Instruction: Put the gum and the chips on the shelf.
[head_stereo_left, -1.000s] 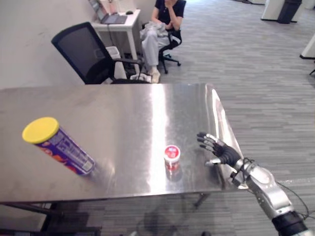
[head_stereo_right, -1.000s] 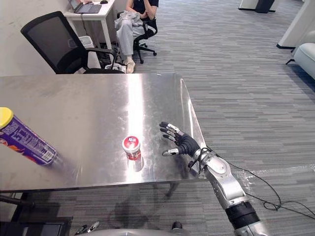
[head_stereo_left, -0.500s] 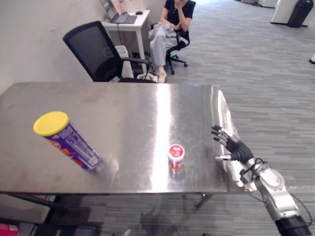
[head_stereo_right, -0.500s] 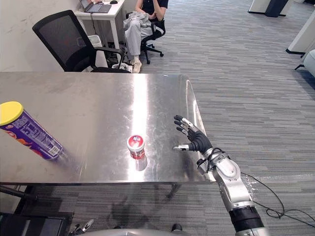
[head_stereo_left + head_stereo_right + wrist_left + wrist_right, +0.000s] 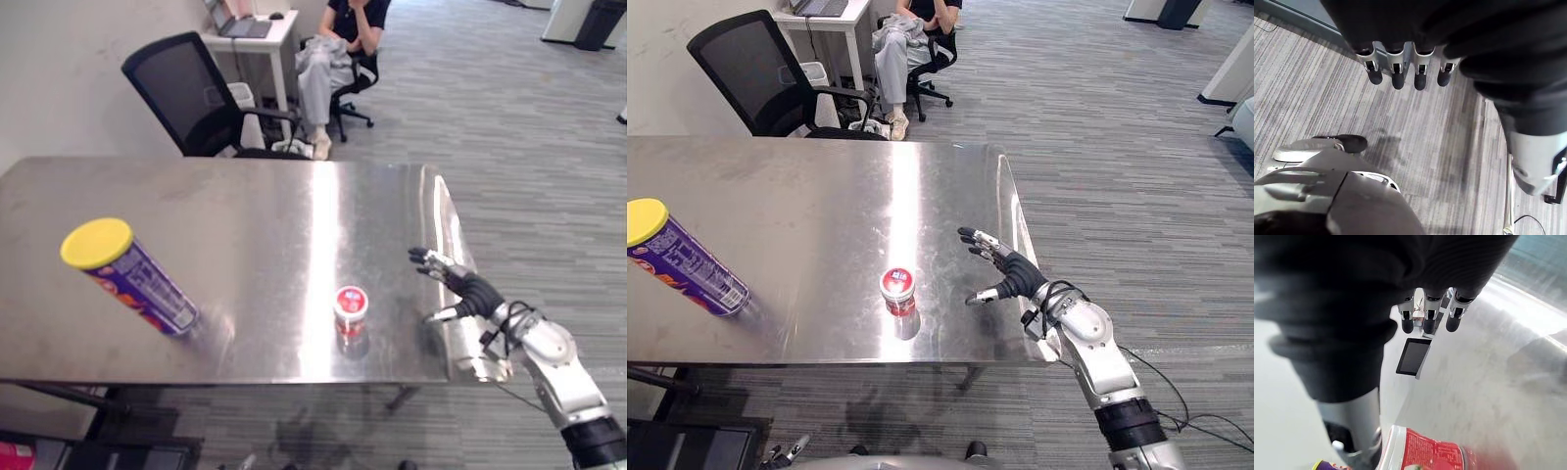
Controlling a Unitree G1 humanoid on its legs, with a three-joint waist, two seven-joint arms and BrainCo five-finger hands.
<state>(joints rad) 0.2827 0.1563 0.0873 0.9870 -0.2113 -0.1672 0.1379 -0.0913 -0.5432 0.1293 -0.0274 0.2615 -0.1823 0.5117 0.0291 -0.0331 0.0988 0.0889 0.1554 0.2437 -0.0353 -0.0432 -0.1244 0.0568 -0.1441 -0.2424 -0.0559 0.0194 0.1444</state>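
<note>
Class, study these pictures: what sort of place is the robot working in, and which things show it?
Probably an open office or lab: grey carpet floor, a black mesh office chair behind the steel table, and a person seated by a small white desk with a laptop.

A steel table (image 5: 245, 215) bears a chips can (image 5: 127, 281) and gum tub (image 5: 350, 307).
</note>
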